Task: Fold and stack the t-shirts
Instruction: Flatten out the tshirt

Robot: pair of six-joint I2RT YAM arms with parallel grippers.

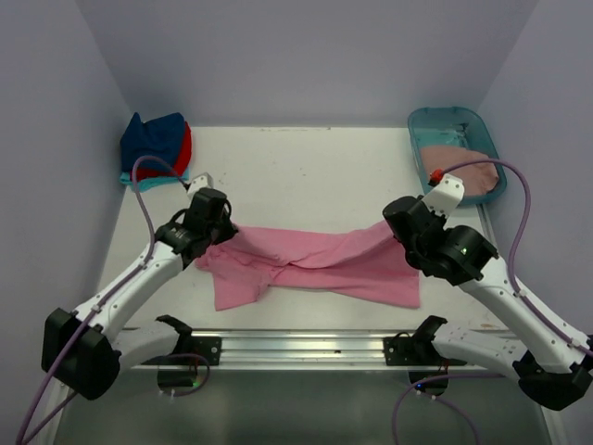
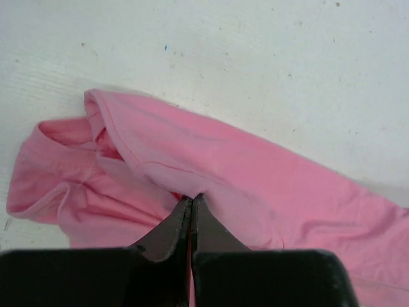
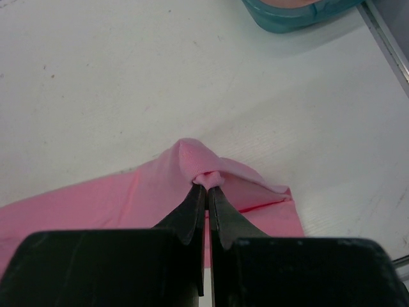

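Observation:
A bright pink t-shirt (image 1: 315,264) lies stretched across the middle of the table, partly folded lengthwise. My left gripper (image 1: 222,232) is shut on its left end; in the left wrist view the jaws (image 2: 192,198) pinch a fold of pink cloth (image 2: 211,153). My right gripper (image 1: 397,227) is shut on its right end; in the right wrist view the jaws (image 3: 208,185) pinch a raised peak of the pink shirt (image 3: 115,198). A stack of navy blue, red and turquoise shirts (image 1: 155,146) sits at the back left. A dusty rose shirt (image 1: 460,169) lies in the teal tub (image 1: 443,120).
The teal plastic tub stands at the back right corner, its edge also in the right wrist view (image 3: 300,14). A metal rail (image 1: 306,345) runs along the table's near edge between the arm bases. Purple walls close in the table on three sides.

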